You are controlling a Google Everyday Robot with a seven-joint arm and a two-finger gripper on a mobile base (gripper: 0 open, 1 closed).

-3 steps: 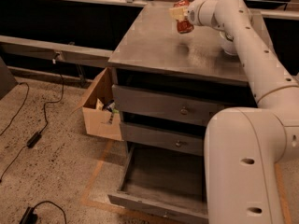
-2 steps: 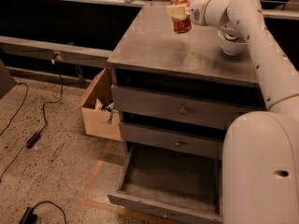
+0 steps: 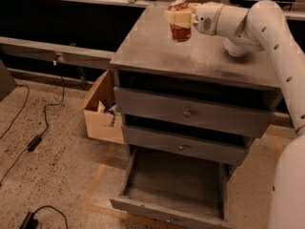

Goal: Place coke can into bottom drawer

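Observation:
The gripper point(image 3: 178, 17) is shut on the coke can point(image 3: 180, 31), a small red can with a silver top. It holds the can upright above the grey cabinet top point(image 3: 200, 56), near its back middle. The pale fingers point(image 3: 175, 17) wrap the can's upper half. The white arm reaches in from the right. The bottom drawer point(image 3: 171, 185) is pulled open below, a wide shallow tray with a flat front panel, and nothing shows inside it.
Two upper drawers with round knobs point(image 3: 187, 112) are closed. A white bowl point(image 3: 237, 47) sits on the cabinet top behind the arm. An open cardboard box point(image 3: 101, 109) stands on the floor left of the cabinet. Black cables point(image 3: 33, 142) lie on the floor at left.
The gripper has carried the coke can leftward and slightly toward the front over the cabinet top. The drawers have not moved.

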